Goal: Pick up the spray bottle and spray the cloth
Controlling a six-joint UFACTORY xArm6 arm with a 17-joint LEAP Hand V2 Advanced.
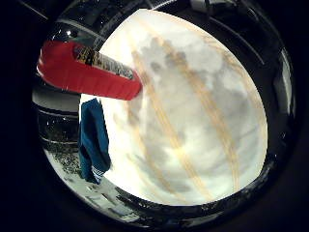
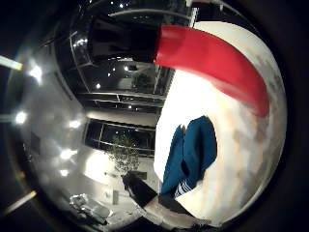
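Observation:
A red spray bottle (image 1: 87,72) with a printed label stands on a pale wooden table (image 1: 203,121); its dark spray head (image 2: 120,41) shows in the thumb side view. Beside the bottle, a dark blue cloth (image 2: 190,154) with white stripes at one end lies crumpled near the table's edge. The bottle fills a good part of both views, so it is fairly close to the palm. No part of my hand shows in either view.
The table carries pale wood-grain stripes and grey shadow patches. Past its edge lie a dim room with glass walls (image 2: 120,92), ceiling lights, a potted plant (image 2: 124,153) and a speckled floor (image 1: 63,145).

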